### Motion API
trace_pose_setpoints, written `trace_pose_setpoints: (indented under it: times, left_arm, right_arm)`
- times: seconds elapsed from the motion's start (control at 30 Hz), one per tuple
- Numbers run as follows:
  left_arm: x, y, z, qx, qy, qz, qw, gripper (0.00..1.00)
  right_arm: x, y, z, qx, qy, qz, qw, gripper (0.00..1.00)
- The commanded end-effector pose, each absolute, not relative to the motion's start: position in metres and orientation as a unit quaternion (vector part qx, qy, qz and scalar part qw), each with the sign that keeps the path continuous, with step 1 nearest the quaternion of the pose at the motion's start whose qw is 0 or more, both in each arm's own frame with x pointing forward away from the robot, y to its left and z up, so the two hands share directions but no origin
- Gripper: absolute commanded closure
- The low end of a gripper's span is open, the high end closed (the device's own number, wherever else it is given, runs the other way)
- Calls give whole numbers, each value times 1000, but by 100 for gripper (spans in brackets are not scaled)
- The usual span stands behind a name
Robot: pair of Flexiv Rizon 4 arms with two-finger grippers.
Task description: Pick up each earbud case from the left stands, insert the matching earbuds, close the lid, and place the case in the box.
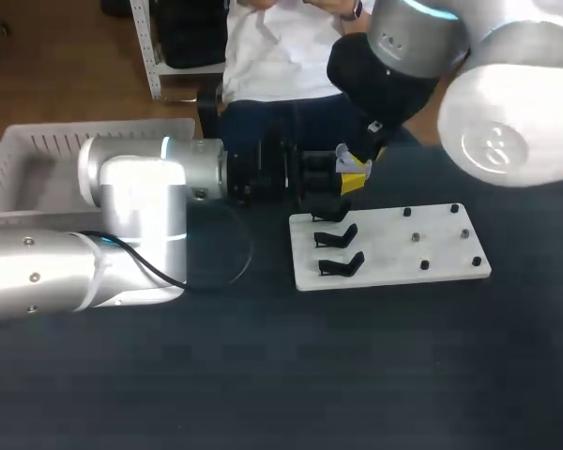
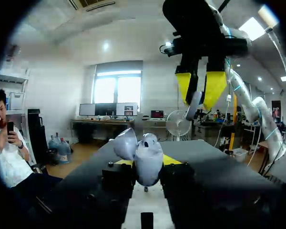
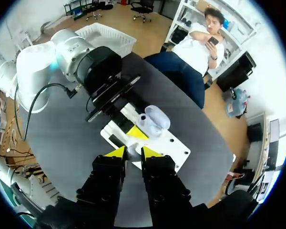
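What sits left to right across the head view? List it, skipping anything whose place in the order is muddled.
White box → left arm → black stands → dark pegs.

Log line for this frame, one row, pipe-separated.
left gripper shut on open earbud case | right gripper shut on earbud, above case | stands bare

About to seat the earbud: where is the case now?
Left wrist view: the open case sits in the left gripper's jaws, over the white board's end, just beneath the right gripper holding an earbud.
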State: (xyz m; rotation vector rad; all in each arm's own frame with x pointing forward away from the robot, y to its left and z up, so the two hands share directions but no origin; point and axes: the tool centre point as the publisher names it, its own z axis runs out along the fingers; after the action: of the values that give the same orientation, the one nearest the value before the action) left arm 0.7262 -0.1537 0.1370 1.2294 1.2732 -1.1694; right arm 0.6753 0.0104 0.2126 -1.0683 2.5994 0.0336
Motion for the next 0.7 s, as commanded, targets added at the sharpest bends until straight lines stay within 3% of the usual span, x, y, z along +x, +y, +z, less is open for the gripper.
trace_pose_setpoints:
  times: [0.03,0.7]
  left_arm:
    - [725,-154,136,504,523,-480,493,100]
    - [725,-154,136,504,523,-480,493,100]
  right_arm:
    - [690,16,210,-372,913,13,166,100]
    - [712,26,186,-370,915,28,158,100]
